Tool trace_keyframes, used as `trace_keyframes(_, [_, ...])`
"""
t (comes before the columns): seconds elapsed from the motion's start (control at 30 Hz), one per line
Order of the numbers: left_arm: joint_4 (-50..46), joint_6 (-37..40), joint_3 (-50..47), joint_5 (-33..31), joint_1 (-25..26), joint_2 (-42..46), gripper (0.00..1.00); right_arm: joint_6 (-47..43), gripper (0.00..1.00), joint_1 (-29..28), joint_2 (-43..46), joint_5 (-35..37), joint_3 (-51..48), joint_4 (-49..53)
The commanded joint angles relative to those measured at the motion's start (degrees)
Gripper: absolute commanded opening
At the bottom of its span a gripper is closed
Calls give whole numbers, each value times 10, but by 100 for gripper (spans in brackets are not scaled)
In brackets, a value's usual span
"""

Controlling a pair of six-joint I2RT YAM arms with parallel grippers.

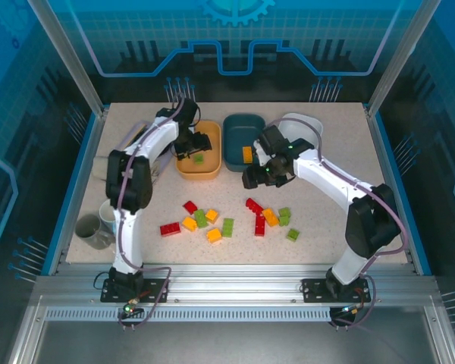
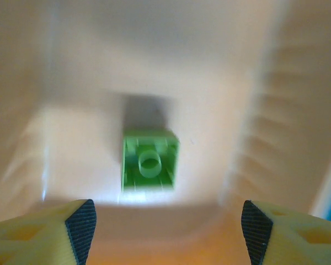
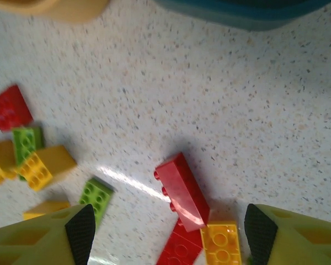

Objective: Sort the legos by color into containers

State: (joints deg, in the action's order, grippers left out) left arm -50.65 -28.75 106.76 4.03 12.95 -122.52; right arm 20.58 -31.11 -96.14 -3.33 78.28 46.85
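My left gripper [image 1: 199, 145] hangs open over the orange tub [image 1: 183, 165]; in the left wrist view a green lego [image 2: 149, 160] lies upside down on the tub floor, apart from the fingers [image 2: 81, 227]. That green lego [image 1: 199, 158] also shows from above. An orange lego [image 1: 247, 154] lies in the dark teal tub [image 1: 235, 133]. The white tub [image 1: 307, 123] is partly hidden behind my right arm. My right gripper [image 1: 255, 177] is open above the table, over a red lego [image 3: 183, 190] lying on its side beside another red lego [image 3: 179, 248] and a yellow one [image 3: 221, 244]. Several more legos [image 1: 201, 219] lie scattered on the table.
Two mugs [image 1: 93, 231] are at the table's left edge beside the left arm. The loose bricks lie in two clusters near the front, left [image 1: 189, 223] and right [image 1: 271, 218]. Green [image 3: 95, 195] and yellow [image 3: 46, 166] bricks lie left of my right gripper.
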Motion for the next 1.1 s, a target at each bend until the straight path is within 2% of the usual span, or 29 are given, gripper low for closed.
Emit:
trace_keyframes(0.0, [61,-68,-72,48,2,139,77,-80,73,-21,-8,21,-7,49])
trace_keyframes(0.27, [186,-162,-362,130,27,398,84,-107,68,-67,-94,49,28,89])
trace_keyframes(0.5, [222,-231,-543,126,85,566,85,-111,61,-70,-144,71,30,67])
trace_keyframes(0.73, [235,-283,-632,88,155,647,85,-117,43,-70,-187,80,44,51])
trace_keyframes(0.93, [240,-303,-669,76,172,682,84,-115,33,-70,-200,86,48,43])
trace_keyframes(1.07, [245,-303,-670,77,174,690,84,-105,26,-70,-177,97,49,40])
